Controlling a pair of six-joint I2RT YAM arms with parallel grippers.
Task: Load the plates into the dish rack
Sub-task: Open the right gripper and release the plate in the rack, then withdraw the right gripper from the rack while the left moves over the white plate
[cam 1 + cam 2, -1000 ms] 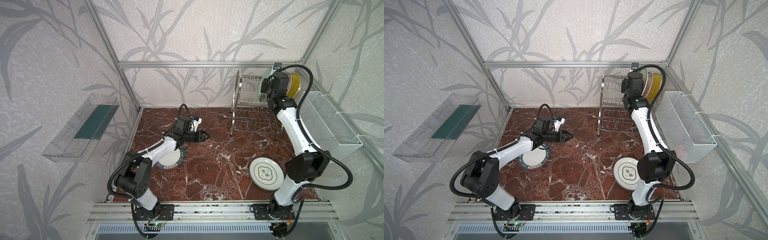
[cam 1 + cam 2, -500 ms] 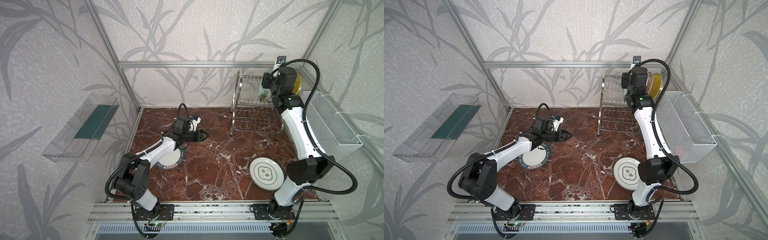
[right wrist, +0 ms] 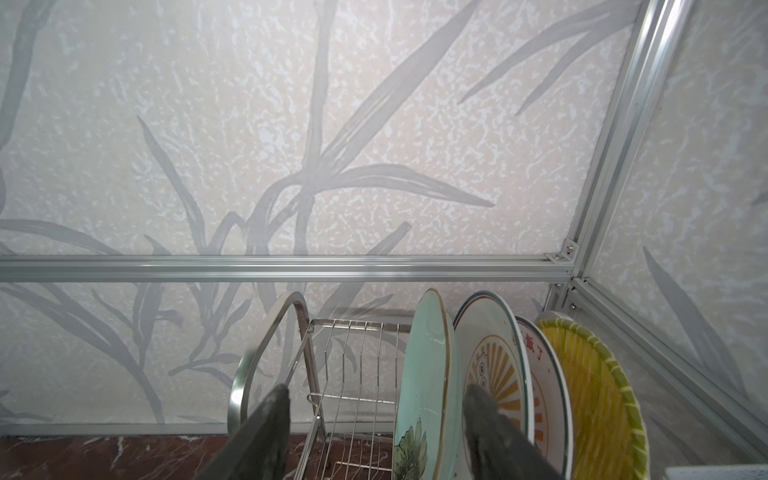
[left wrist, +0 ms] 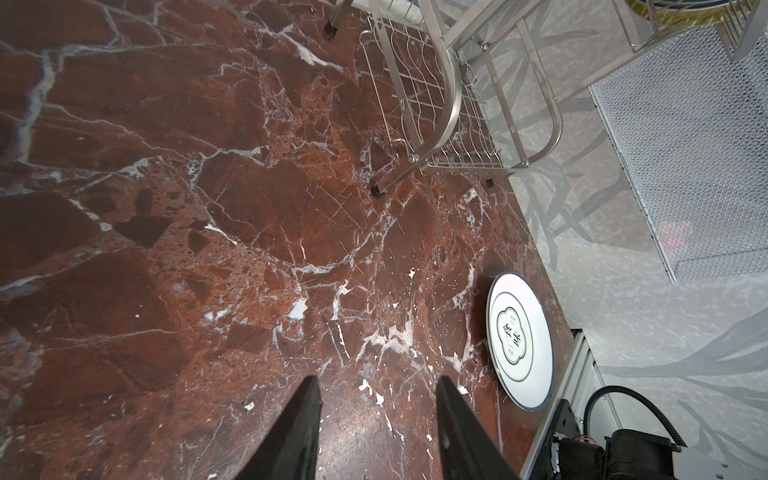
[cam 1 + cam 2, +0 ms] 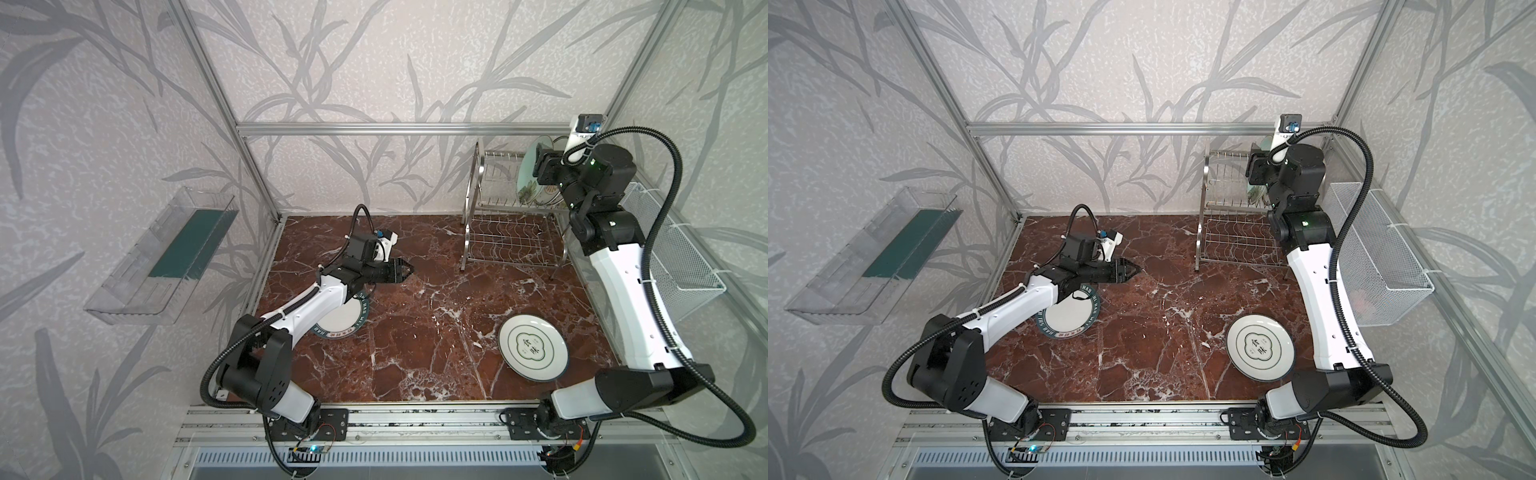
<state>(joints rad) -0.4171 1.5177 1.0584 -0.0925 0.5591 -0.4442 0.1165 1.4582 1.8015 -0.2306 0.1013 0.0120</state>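
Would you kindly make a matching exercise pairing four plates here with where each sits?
Plates:
1. pale green flower plate
2. yellow ribbed plate
3. teal-rimmed lettered plate
4. cloud-emblem plate

Places:
A. flat on the table, partly under the left arm
B. upright in the dish rack, beside its empty slots
C. flat on the table, near the right arm
D. upright, last in the row, by the corner post

Pairs: 1-B; 2-D; 3-A; 4-C

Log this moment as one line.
left gripper: open | right gripper: open astride green plate | dish rack: four plates | table: cloud-emblem plate, teal-rimmed plate
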